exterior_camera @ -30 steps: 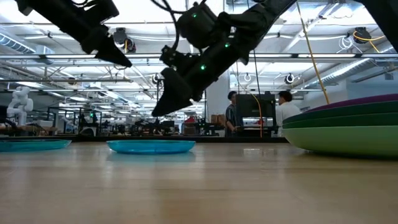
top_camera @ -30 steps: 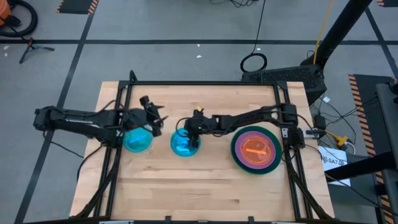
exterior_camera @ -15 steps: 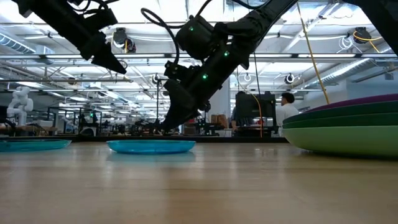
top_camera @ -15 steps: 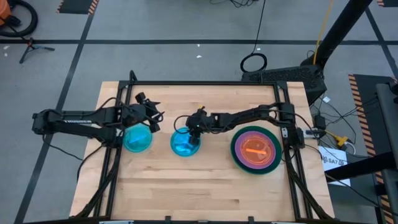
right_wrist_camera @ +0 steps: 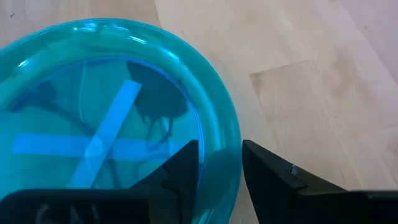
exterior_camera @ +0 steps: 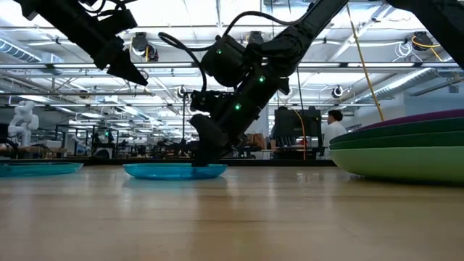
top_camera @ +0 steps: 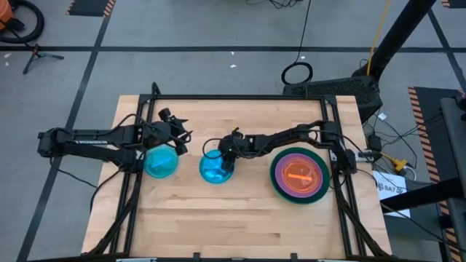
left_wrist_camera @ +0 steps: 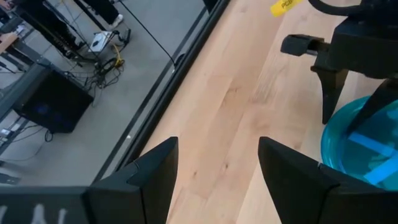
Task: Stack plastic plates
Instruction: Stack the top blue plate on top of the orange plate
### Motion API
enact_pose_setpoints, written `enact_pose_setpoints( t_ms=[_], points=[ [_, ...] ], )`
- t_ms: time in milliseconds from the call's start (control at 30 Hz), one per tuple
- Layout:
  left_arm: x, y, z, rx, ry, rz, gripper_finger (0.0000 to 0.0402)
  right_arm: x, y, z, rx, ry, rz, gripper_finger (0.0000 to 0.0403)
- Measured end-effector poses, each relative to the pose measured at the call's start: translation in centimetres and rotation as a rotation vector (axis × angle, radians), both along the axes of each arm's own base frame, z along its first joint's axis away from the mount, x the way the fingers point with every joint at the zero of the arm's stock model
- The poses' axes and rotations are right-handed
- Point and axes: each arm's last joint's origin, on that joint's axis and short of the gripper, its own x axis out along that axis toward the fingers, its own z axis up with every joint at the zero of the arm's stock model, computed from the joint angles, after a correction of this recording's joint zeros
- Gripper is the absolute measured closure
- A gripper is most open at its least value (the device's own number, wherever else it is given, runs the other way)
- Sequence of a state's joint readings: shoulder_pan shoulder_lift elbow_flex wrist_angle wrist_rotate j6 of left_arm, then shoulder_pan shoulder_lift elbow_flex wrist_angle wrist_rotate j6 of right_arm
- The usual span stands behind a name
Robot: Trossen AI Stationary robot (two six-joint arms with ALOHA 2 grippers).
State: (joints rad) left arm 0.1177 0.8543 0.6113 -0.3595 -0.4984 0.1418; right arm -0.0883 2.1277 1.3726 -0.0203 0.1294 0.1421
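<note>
From above, the right gripper (top_camera: 223, 155) sits on the right edge of the middle cyan plate (top_camera: 215, 169), which lies flat on the surface (top_camera: 240, 218) between a second cyan plate (top_camera: 161, 163) and the stack of larger plates (top_camera: 299, 175) topped in orange. The right arm is plainly the nearer one to this plate; the left gripper (top_camera: 180, 140) hangs just beyond the other cyan plate, off its rim.

At table height, the right gripper (exterior_camera: 205, 150) comes down onto the right-hand part of the middle plate (exterior_camera: 174, 171), its tip at the rim, while the left gripper (exterior_camera: 134, 70) stays high in the air.

The left wrist view shows its own fingers (left_wrist_camera: 152, 169) spread wide, holding nothing, above bare wood.

The right wrist view settles the matter: one finger (right_wrist_camera: 183, 165) lies inside the plate's (right_wrist_camera: 93, 118) rim, the other outside on the wood, so the rim runs through a narrow gap, and the fingers look about to pinch it
</note>
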Motion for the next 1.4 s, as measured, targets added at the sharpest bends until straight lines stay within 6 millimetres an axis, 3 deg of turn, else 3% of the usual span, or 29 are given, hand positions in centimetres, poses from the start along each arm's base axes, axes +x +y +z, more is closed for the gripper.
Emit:
enact_pose_setpoints(
  t_ms=[233,467,567,900,1067,1133,1200,1300,1400],
  points=[
    [0.1,0.0,0.2,0.005,-0.02,-0.002,0.0174,0.0,0.0,0.2,0.002,-0.001,-0.004,0.0299],
    [0.1,0.0,0.2,0.005,-0.02,-0.002,0.0174,0.0,-0.1,0.3,0.001,-0.009,-0.005,0.0388],
    [0.1,0.0,0.2,0.005,-0.02,-0.002,0.0174,-0.1,-0.1,0.9,-0.002,-0.018,-0.002,0.0393],
    [0.1,0.0,0.2,0.004,-0.019,-0.001,0.0174,-1.2,-0.2,6.7,-0.13,-0.092,0.01,0.04],
    [0.1,0.0,0.2,0.004,-0.02,-0.001,0.0174,-2.8,0.9,10.3,-0.293,-0.073,-0.001,0.04],
    [0.1,0.0,0.2,0.004,-0.02,-0.001,0.0174,-2.9,1.6,11.7,-0.268,-0.127,0.091,0.0401],
    [0.1,0.0,0.2,0.004,-0.02,-0.001,0.0174,-3.8,2.2,11.9,-0.29,-0.055,0.12,0.0401],
    [0.1,0.0,0.2,0.001,-0.022,0.001,0.0174,-4.6,2.2,12.3,-0.342,-0.023,-0.029,0.0402],
    [0.1,0.0,0.2,-0.001,-0.025,0.002,0.0174,-4.9,2.3,12.9,-0.305,-0.032,0.055,0.04]
  ],
)
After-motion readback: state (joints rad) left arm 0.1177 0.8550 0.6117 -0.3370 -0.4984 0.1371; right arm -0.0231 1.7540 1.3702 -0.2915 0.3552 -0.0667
